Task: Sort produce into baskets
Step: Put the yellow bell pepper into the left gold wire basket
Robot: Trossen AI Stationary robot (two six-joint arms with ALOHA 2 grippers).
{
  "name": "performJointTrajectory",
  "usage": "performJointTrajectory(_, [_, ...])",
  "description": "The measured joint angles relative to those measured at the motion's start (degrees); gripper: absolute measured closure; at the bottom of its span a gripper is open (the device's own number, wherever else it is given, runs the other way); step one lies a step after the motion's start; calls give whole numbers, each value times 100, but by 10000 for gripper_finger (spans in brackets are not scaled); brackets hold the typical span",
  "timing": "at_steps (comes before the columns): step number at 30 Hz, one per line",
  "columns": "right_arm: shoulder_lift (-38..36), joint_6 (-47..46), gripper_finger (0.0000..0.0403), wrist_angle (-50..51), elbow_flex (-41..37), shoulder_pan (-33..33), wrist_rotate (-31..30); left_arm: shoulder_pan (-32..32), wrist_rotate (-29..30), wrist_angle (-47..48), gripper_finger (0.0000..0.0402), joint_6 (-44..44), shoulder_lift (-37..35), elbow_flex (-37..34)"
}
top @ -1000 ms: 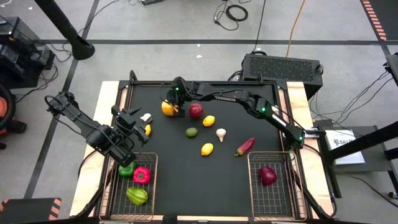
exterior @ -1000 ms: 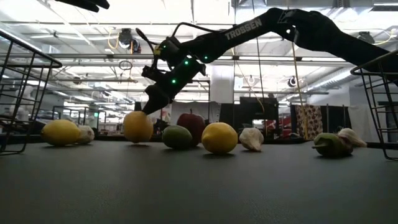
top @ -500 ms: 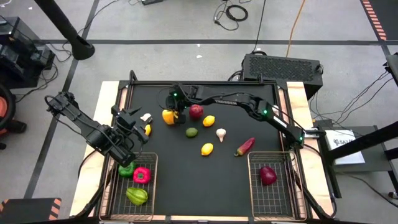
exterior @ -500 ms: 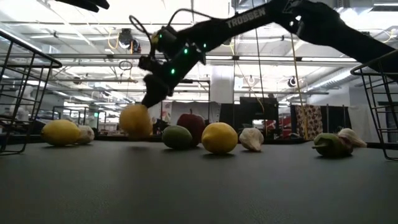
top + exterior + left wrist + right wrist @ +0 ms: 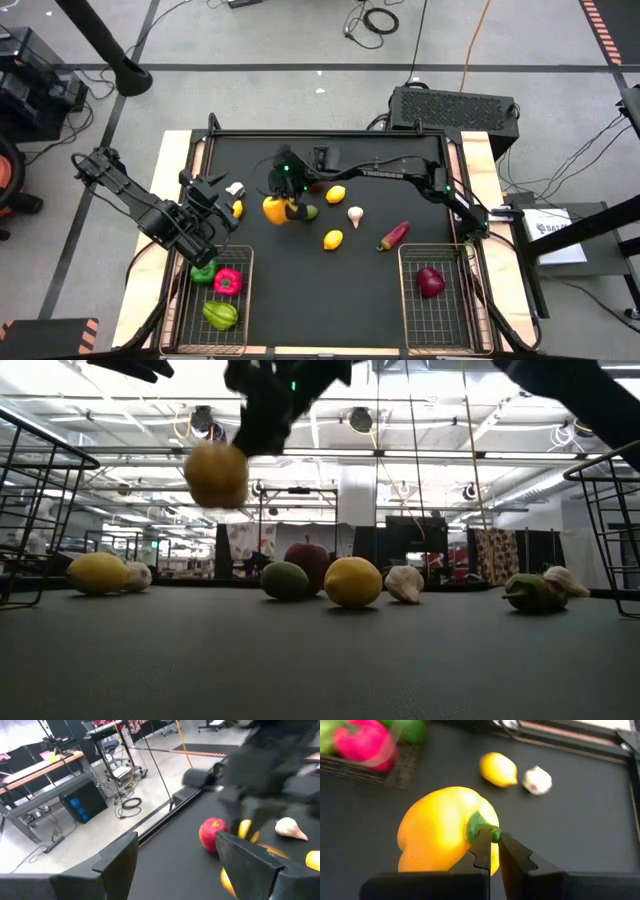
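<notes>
Sorting is partly done: three peppers sit in the left basket [image 5: 214, 300], one red onion [image 5: 430, 282] in the right basket [image 5: 437, 300]. Lemons, garlic, a lime, an apple and a chili [image 5: 396, 234] remain on the black table [image 5: 300, 290]. The right gripper [image 5: 491, 851], clamped on the yellow pepper [image 5: 275, 209] by its green stem, has lifted it clear of the table since a second ago — toward the left basket. The left gripper [image 5: 208, 228] waits open beside that basket.

High view overhead; low view table-level; both show yellow pepper [image 5: 275, 209].
</notes>
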State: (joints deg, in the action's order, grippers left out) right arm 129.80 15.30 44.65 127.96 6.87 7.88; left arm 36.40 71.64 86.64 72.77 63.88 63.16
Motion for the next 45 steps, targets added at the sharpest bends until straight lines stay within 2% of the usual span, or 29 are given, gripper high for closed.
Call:
performJointTrajectory(9, [-228,-625,388,-256,0,-952,-23,0,-335,261,127,35,-130,0])
performJointTrajectory(14, [-226,-996,388,-865,0,-1509,-70,0,-346,312,127,-129,-263,0])
performJointTrajectory(23, [-222,-1170,388,-1915,0,-2269,-784,0,-355,329,127,8,-764,0])
performJointTrajectory(28, [15,-1216,388,-2653,0,-2494,-1109,0,-386,333,127,27,-909,0])
performJointTrajectory(38, [845,-869,388,-4232,0,-2574,-1151,0,-394,339,127,-2,-1093,0])
performJointTrajectory(45, [1285,-393,388,-4699,0,-2572,-1554,0,-394,338,127,0,-1130,0])
